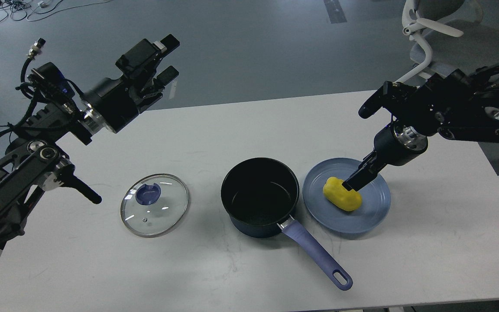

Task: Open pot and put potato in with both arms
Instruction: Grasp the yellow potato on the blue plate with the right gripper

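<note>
The dark pot (259, 197) with a purple handle (316, 255) stands open and empty at the table's middle. Its glass lid (154, 205) with a purple knob lies flat on the table to the left of it. The yellow potato (340, 198) lies on a blue plate (375, 206) just right of the pot. My right gripper (352, 183) points down at the potato's upper right side and its tip touches or nearly touches it. It is seen edge-on, so its two fingers cannot be told apart. My left gripper (169, 58) is open and empty, raised over the table's far left corner.
The white table (249, 130) ends at its front edge near the bottom of the view. The pot handle reaches toward the front right. An office chair (431, 30) stands behind the table's far right corner. Cables lie on the floor at the far left.
</note>
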Controlling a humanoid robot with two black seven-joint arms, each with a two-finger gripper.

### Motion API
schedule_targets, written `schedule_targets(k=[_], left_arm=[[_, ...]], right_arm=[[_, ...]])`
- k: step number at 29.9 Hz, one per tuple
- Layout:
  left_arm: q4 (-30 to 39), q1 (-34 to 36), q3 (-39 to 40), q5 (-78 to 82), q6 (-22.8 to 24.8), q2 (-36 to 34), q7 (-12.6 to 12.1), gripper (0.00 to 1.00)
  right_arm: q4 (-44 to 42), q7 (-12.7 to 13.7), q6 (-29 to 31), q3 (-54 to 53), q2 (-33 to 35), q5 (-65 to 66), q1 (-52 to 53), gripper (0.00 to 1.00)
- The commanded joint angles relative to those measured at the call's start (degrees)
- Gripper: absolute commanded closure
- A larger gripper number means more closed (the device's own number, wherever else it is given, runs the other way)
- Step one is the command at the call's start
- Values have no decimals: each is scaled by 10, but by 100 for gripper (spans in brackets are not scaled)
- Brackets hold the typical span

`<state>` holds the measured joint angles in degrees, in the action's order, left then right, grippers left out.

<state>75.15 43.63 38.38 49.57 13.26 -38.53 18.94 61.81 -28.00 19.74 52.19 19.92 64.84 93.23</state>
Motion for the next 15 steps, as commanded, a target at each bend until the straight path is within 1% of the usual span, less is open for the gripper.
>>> schedule_targets(k=[1,15], left_arm=[[3,0,0,0,-1,0,0,3],[5,0,0,0,-1,5,-2,3]], right_arm=[[-11,0,-5,5,-21,-3,-7,0],[-23,0,-37,6,-57,-8,-61,0]])
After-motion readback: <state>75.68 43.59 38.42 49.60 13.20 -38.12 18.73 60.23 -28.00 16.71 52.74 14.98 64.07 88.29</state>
